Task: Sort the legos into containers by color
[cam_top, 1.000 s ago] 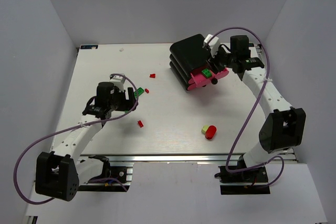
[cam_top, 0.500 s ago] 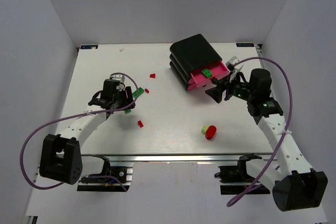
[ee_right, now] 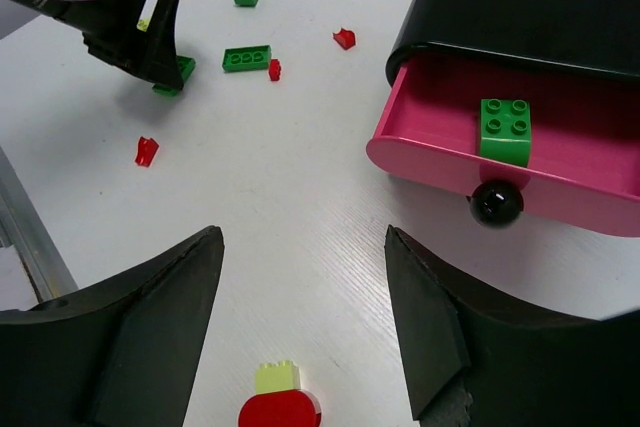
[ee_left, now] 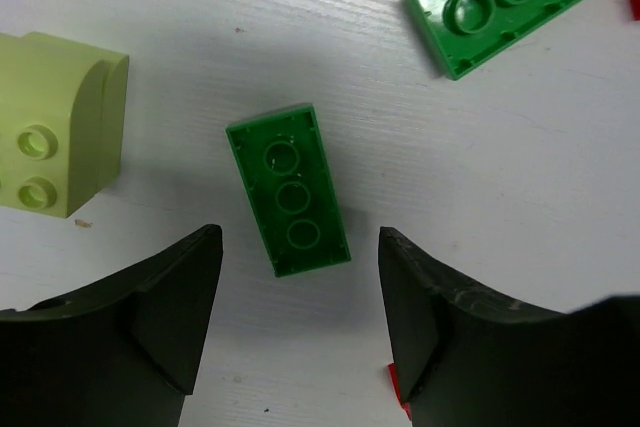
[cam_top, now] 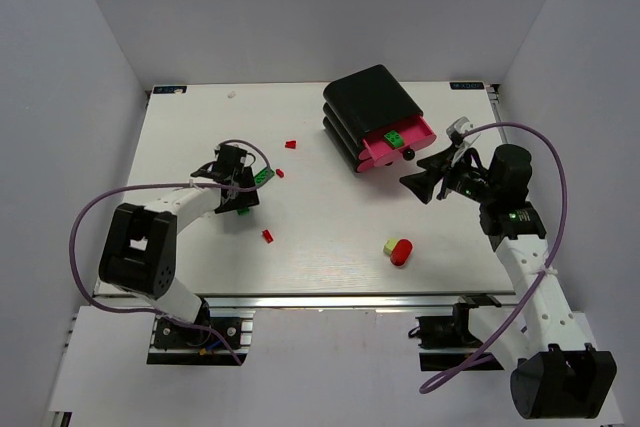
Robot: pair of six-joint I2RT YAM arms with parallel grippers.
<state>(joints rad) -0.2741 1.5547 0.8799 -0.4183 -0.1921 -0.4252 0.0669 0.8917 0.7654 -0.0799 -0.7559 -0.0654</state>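
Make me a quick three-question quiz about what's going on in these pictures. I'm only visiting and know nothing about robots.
1. True or false: the open pink drawer holds a red brick.
2. What lies centred in front of the open left gripper? A: a green flat piece. B: a blue ball. C: a spoon.
3. How many drawers of the black cabinet stand open?

Key: 1 false, it holds a green brick. 2 A. 3 one.
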